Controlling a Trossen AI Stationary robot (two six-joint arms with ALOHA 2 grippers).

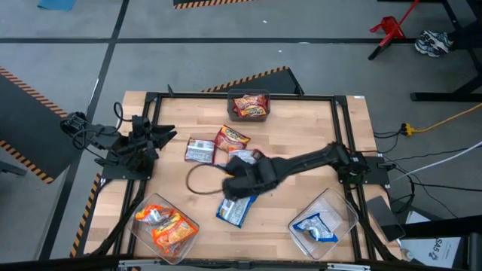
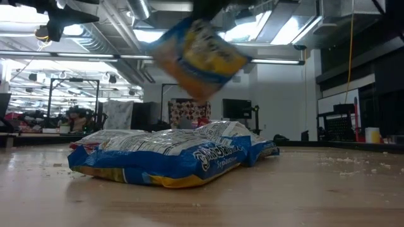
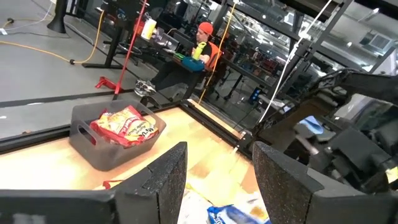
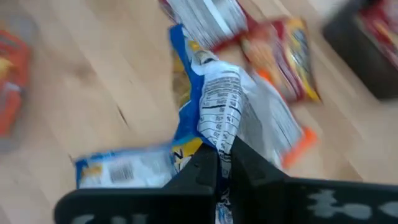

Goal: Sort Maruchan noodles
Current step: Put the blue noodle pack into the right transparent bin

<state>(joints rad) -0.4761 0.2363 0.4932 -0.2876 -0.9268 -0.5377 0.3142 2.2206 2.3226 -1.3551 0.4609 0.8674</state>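
A blue-and-white noodle packet is pinched between the pressed-together fingers of the right gripper, which is stretched out over the middle of the table. In the low view the packet is seen hanging clear above the wood, tilted, with another blue packet lying flat beneath it. The held packet's long axis runs away from the fingertips, so that it dangles by one edge.

The relation that matters next is judged to be this: the clear bin already holding a blue packet stands at the near right corner, back toward the right arm's own base, so the carried packet lies to the bin's left and a little farther off. The right arm is plainly the nearer one to that bin.

Orange packets are gathered in the near left bin, red ones in the dark far bin, and several packets are left loose at the centre. The left gripper is parked at the left edge, its fingers spread and holding nothing.
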